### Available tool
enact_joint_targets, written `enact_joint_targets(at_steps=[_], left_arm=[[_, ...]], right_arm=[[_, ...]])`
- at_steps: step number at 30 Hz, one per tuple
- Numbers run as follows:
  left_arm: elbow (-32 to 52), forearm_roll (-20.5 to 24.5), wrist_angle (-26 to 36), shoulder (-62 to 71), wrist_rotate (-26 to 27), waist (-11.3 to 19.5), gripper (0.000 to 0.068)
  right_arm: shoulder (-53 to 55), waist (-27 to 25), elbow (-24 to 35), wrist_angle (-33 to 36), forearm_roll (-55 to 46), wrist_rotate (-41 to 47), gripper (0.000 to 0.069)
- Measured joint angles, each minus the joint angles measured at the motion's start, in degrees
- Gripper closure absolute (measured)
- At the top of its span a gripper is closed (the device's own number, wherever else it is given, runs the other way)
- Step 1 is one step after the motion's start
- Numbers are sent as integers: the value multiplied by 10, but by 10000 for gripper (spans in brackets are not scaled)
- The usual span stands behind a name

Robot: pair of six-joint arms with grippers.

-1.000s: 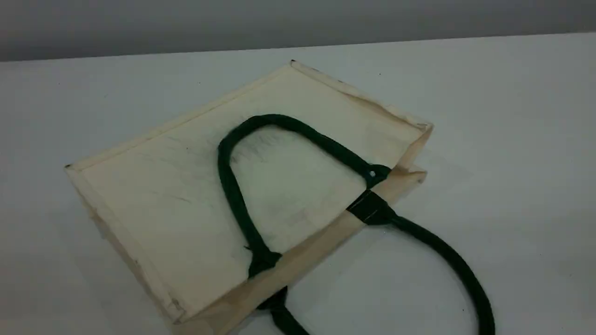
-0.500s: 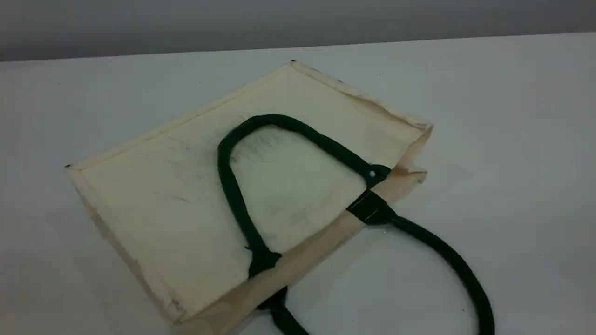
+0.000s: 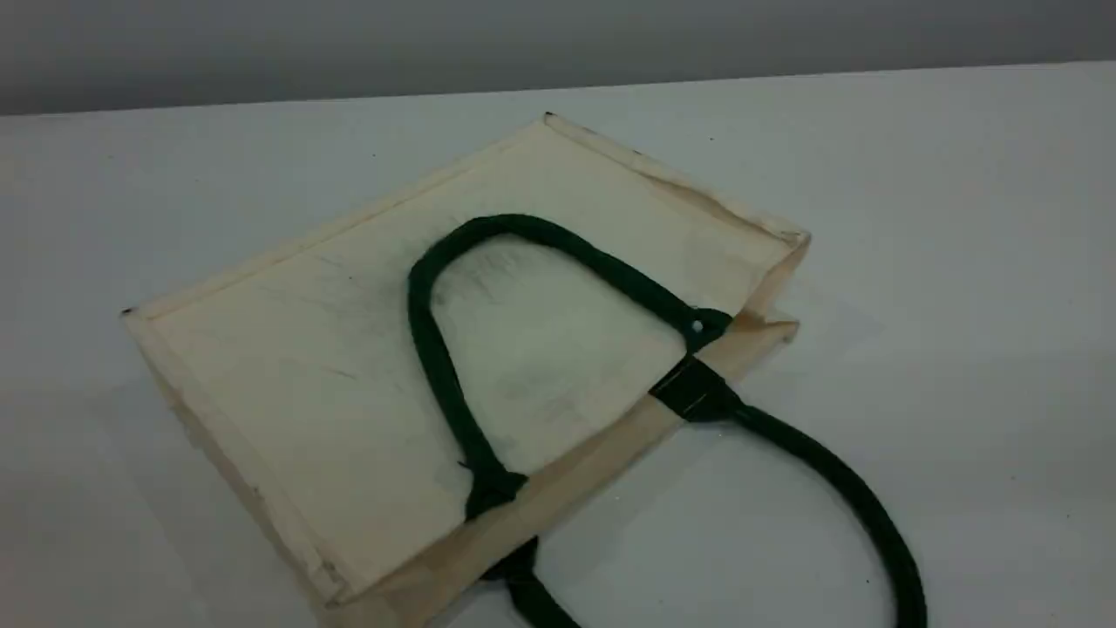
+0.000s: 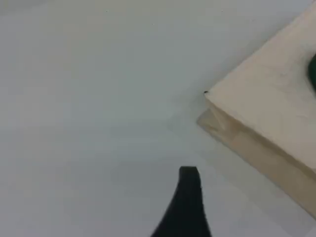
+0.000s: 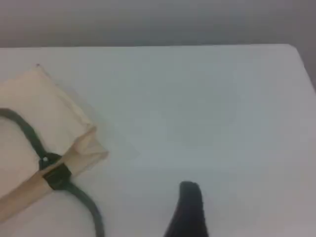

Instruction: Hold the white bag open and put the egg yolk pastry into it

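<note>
While the white bag (image 3: pixel 366 375) lies flat on its side on the pale table (image 3: pixel 959 262), its mouth edge faces the near right of the scene view and looks nearly closed, only the corner by the right gusset gaping a little. One dark green handle (image 3: pixel 436 349) is folded back onto the bag's upper panel, and the other handle (image 3: pixel 837 488) loops out over the table toward the lower right edge of the view. The egg yolk pastry does not show in any view. Neither arm appears in the scene view. The left gripper (image 4: pixel 185 207) shows a single dark fingertip above bare table, just beside a bottom corner of the bag and not touching it; its jaws stand closed with nothing between them. The right gripper (image 5: pixel 187 210) hangs over bare table, well apart from the bag's mouth and handles, likewise closed and empty
</note>
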Motion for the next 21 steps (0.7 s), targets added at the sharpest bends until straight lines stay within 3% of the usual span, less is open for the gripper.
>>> enact_joint_targets(at_steps=[21], left_arm=[[-1, 0, 2, -27, 0, -2, 102]], right_arm=[[0, 1, 0, 0, 1, 0, 147]])
